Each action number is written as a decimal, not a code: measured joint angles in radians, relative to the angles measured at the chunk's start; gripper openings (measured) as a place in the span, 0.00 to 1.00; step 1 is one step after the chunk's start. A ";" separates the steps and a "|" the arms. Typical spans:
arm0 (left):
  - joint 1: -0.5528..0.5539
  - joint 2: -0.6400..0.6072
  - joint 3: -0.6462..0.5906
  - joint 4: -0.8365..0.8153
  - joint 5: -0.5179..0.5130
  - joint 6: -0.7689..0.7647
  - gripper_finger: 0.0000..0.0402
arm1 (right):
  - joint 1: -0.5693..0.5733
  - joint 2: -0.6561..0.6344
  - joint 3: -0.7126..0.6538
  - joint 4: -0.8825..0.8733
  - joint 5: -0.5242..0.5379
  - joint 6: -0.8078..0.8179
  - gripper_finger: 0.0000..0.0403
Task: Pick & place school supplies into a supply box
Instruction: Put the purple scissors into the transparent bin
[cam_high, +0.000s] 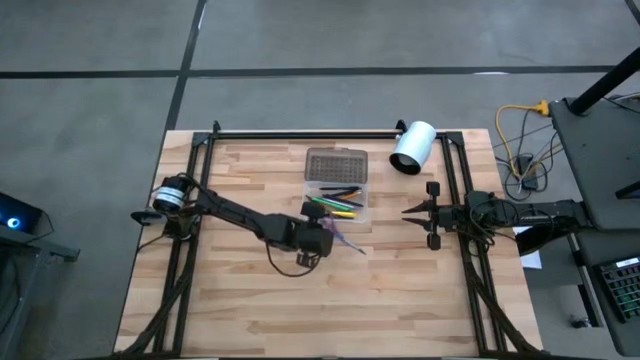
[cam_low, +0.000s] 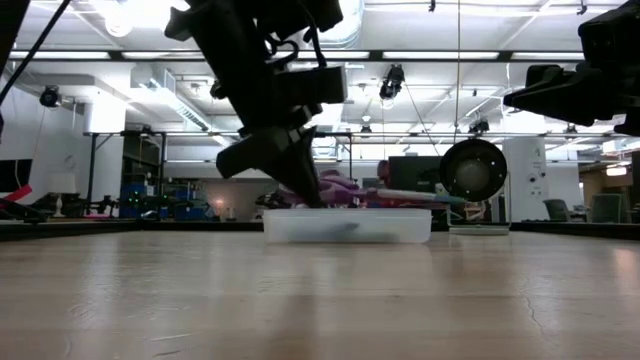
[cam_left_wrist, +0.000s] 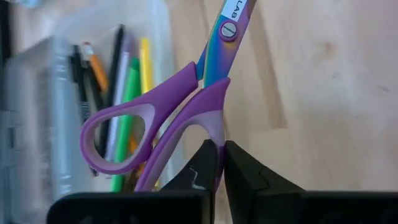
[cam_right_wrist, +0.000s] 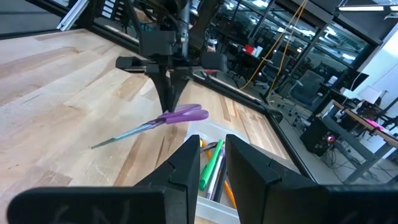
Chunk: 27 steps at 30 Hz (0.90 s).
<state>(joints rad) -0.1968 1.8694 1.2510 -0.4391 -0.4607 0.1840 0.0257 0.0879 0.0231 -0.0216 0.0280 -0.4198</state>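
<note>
Small purple-handled scissors (cam_left_wrist: 186, 93) hang over the wood in my left gripper (cam_left_wrist: 221, 148), just on the near side of the supply box (cam_high: 364, 208). The clear box stands mid-table with its dotted lid (cam_high: 337, 163) laid open on the far side. Several pens and pencils (cam_high: 335, 200), green, yellow, orange and black, lie in it. My right gripper (cam_right_wrist: 208, 165) waits open at the table's right edge, level, pointing toward the box, with nothing between its fingers. My left gripper pinches one handle loop of the scissors (cam_left_wrist: 214, 127) between its two fingers. The fingers slant down from the table's left. The scissors are lifted clear of the table, roughly level, with the shut blades (cam_right_wrist: 118, 138) pointing toward the table's near right.
A white cylinder (cam_high: 413, 147) lies at the far right of the table, beside the box lid. Black rails (cam_high: 300, 133) run along the far edge and both sides. Bare wood stretches across the near half of the table.
</note>
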 joint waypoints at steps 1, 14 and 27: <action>-0.001 0.000 0.000 0.006 -0.023 0.000 0.00 | 0.000 0.000 0.000 0.000 0.000 0.000 0.17; 0.003 -0.004 0.004 0.058 -0.303 -0.010 0.00 | 0.000 0.000 0.000 0.000 0.000 0.000 0.17; 0.098 -0.004 -0.101 0.091 -0.344 -0.002 0.01 | 0.000 0.000 0.000 0.000 0.000 0.000 0.17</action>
<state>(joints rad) -0.0986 1.8656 1.1499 -0.3477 -0.8052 0.1818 0.0254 0.0879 0.0231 -0.0216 0.0280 -0.4198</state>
